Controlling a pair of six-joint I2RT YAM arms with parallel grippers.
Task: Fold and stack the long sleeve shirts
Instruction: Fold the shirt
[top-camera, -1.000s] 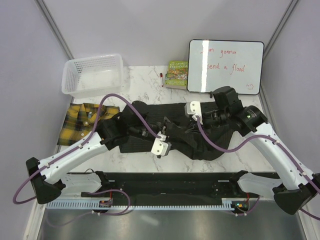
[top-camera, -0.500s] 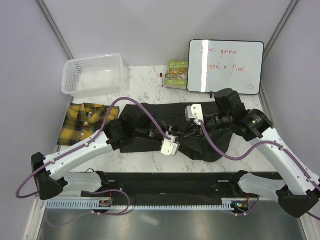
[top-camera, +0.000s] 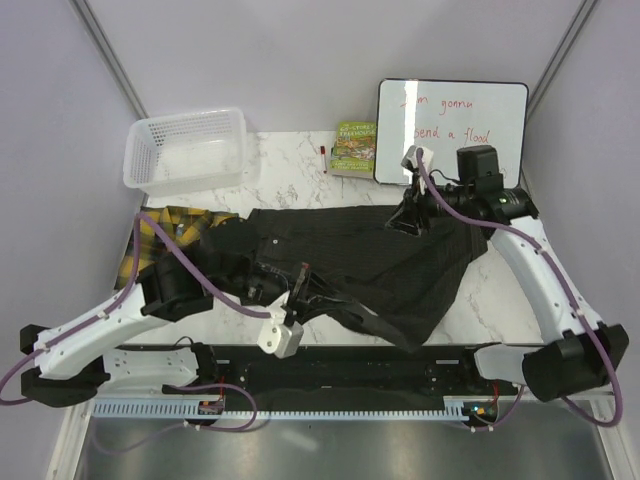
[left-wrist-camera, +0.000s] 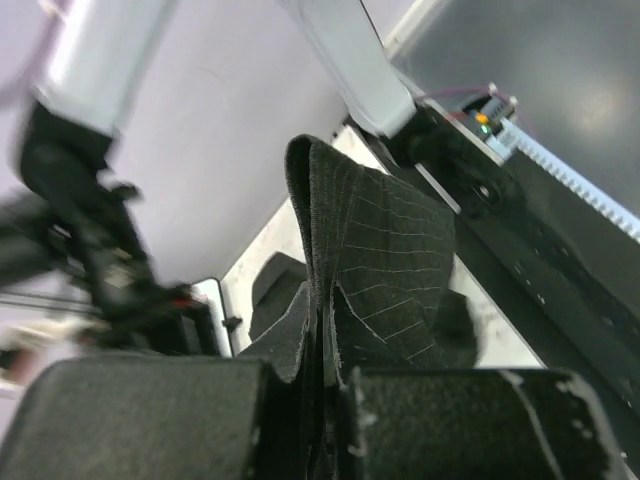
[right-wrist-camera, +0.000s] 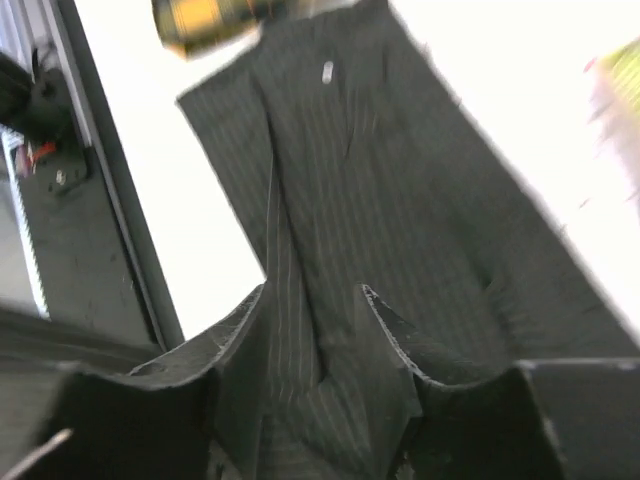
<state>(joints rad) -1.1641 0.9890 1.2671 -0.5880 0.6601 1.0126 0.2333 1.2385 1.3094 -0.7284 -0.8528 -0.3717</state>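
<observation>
Dark charcoal pinstriped button-up shirt, spread across the middle of the white marble table, mostly flat but rucked where gripped. Long axis running left to right, roughly along the table's near edge; one loose corner trailing toward that edge on the right; collar end hard to make out. Left hand pressed together on an upright fold of the pinstripe cloth at the shirt's near-left part, fingers closed with the fabric standing up between them. Right hand above the shirt's back part, right of the middle, fingers spread, cloth lying well below them and, as far as can be seen, not clamped. Likely step: drawing the shirt out flat ahead of the first fold. To do it well: hold the left pinch firm, pull low and along the long axis rather than upward, smooth the bunched middle before folding. Yellow-and-black plaid flannel shirt just beside on the left, partly under the left arm. Farther back: white plastic mesh basket, small green paperback book, whiteboard with red handwriting.
</observation>
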